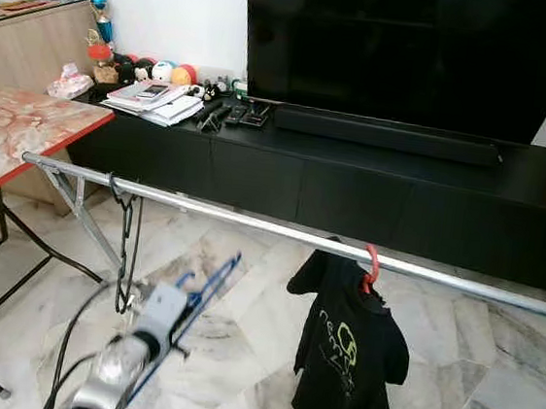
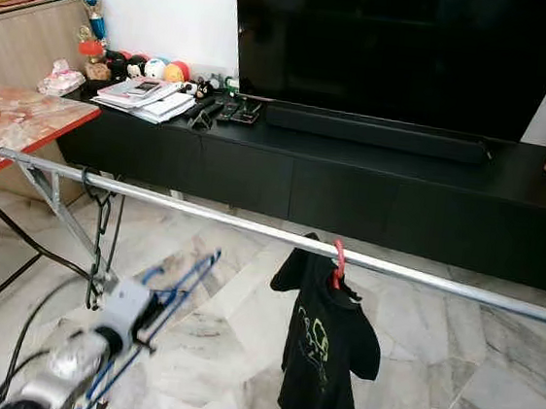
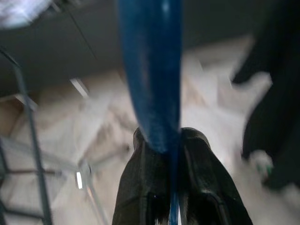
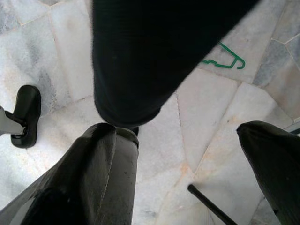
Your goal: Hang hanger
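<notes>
A blue hanger is gripped in my left gripper, low at the left and below the silver rail. In the left wrist view the two black fingers are shut on the blue hanger. An empty black hanger hangs on the rail to the left. To the right, a black T-shirt hangs from a red hanger hook. My right gripper is open over the marble floor, just under the black T-shirt's hem.
A green hanger lies on the floor under the shirt. A marble-topped folding table stands at the left. A long black TV cabinet with a television runs behind the rail. The rack's leg and my black foot are near the right gripper.
</notes>
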Robot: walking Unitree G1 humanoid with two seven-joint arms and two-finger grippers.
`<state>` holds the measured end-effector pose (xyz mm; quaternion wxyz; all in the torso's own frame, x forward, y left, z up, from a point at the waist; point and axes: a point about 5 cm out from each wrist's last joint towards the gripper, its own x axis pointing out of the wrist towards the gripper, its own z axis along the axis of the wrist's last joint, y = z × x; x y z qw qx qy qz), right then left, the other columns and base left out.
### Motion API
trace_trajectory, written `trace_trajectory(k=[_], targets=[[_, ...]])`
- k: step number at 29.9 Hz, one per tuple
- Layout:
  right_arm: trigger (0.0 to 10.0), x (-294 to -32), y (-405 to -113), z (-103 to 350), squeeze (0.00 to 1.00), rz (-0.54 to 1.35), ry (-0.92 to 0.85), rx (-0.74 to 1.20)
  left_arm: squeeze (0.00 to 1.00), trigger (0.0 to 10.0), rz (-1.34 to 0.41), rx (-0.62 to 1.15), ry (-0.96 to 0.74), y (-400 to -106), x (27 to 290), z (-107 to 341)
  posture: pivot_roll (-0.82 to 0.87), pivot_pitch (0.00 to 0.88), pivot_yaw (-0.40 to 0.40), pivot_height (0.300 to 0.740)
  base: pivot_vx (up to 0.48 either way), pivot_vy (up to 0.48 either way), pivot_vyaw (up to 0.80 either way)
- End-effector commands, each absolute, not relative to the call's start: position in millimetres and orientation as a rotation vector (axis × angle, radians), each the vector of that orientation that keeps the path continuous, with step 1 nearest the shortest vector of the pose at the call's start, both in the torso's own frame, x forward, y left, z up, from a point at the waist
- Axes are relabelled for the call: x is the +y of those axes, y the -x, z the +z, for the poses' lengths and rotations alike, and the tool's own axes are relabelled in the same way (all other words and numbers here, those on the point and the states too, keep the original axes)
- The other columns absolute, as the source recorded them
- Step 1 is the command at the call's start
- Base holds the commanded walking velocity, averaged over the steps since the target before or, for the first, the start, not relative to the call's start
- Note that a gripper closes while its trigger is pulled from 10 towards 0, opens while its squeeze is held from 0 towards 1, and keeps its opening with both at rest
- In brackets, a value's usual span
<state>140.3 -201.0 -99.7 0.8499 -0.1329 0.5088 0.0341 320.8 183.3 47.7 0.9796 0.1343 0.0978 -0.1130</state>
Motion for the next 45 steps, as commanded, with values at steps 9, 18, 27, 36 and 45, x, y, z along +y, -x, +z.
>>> trace_trajectory(k=[9, 18, 27, 36, 45], targets=[[10.0, -198.9, -139.6, -100.3, 0.0, 0.079, 0.278, 1.074, 0.0, 10.0, -0.233, 0.116, -0.118, -353.1, 163.0, 86.7, 0.0, 0.0, 0.047, 0.74, 0.0, 0.0, 0.0], [10.0, -199.6, -141.0, -99.7, 0.0, 0.074, 0.278, 1.071, 0.0, 10.0, -0.229, 0.098, -0.108, -377.4, 148.0, 117.6, 0.0, 0.0, 0.041, 0.74, 0.0, 0.0, 0.0], [10.0, -200.5, -141.4, -99.4, 0.0, 0.069, 0.278, 1.071, 0.0, 10.0, -0.185, 0.155, -0.135, -391.8, 146.6, 134.5, -0.01, 0.002, 0.04, 0.74, 0.0, 0.0, 0.0], [10.0, -201.8, -139.7, -99.8, 0.0, 0.065, 0.277, 1.075, 0.0, 10.0, -0.19, 0.244, -0.163, -395.6, 144.6, 135.1, -0.03, 0.026, 0.04, 0.74, 0.0, 0.0, 0.0], [10.0, -202.8, -137.0, -100.6, 0.0, 0.062, 0.276, 1.082, 0.0, 10.0, -0.212, 0.321, -0.216, -391.9, 139.1, 123.7, -0.03, 0.039, 0.039, 0.74, 0.0, 0.0, 0.0]])
